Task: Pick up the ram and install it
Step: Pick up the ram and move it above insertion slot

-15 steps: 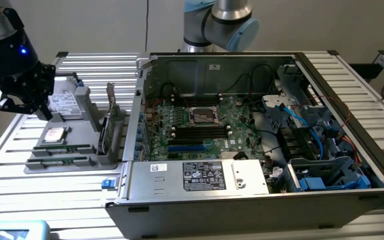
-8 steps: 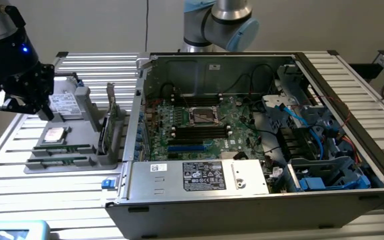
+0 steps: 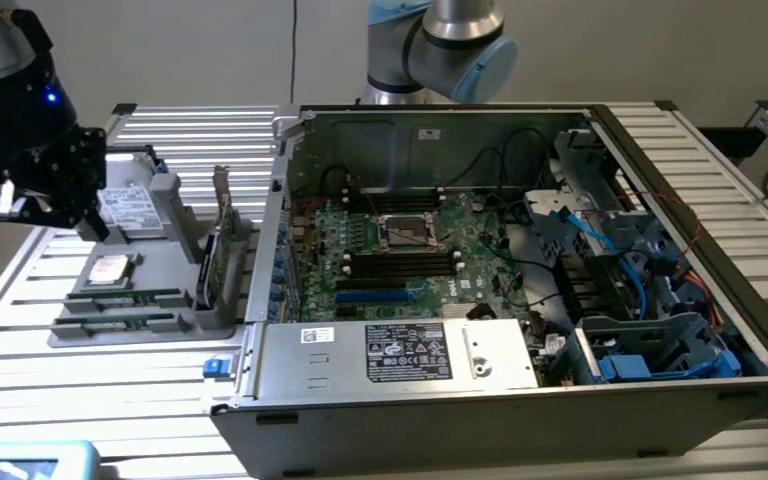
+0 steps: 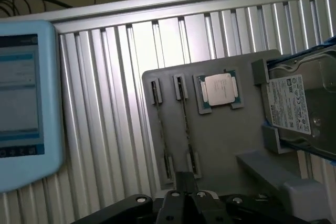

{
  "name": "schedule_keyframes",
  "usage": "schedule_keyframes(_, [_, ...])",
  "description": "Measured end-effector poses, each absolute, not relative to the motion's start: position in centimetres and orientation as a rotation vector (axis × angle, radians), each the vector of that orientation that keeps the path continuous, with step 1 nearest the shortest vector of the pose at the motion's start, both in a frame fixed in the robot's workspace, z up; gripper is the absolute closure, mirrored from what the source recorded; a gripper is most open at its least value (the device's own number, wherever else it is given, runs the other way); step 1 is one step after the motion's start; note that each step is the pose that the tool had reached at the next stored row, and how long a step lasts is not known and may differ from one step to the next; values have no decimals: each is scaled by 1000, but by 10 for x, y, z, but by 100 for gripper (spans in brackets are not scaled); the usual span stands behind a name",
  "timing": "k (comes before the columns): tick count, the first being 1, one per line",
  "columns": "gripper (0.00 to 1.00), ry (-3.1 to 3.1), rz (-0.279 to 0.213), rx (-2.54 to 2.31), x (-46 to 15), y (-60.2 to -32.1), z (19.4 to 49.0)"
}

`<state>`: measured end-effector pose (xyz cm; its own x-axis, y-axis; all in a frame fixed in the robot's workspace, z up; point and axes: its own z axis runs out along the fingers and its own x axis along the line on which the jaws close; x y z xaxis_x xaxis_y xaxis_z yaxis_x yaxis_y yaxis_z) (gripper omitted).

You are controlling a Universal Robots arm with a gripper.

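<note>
The ram (image 3: pixel 124 297) is a thin green stick lying flat-edged in a slot of a grey parts tray (image 3: pixel 157 335), on the exterior view's left. A second ram stick (image 3: pixel 115 324) lies parallel, just beside it. In the wrist view both sticks appear edge-on as thin dark lines, the ram (image 4: pixel 185 124) next to a square processor chip (image 4: pixel 219 90), and the second ram stick (image 4: pixel 160 129) on its far side from the chip. A silver hard drive (image 4: pixel 296 106) sits at the tray's other end.

The black pincer (image 3: pixel 88 228) hangs above the tray near the hard drive, apart from both sticks. Its fingers are closed together and hold nothing. In the wrist view the pincer (image 4: pixel 184 178) is roughly in line with the ram.

The tray rests on a ribbed metal table (image 3: pixel 117 400) beside an open computer case (image 3: pixel 518 400), with its motherboard (image 3: pixel 398 250) exposed.

As a judgement, the pick-up has not begun. A good grasp would need the fingers opened, squared across the board's thin faces near mid-length, then a straight lift to avoid snagging the slot clips.
</note>
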<state>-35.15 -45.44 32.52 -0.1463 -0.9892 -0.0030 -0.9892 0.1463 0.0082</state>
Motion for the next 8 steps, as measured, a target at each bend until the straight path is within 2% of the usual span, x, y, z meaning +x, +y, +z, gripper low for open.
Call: schedule_keyframes(8, [89, -2283, -11, 2154, -352, -454, 325])
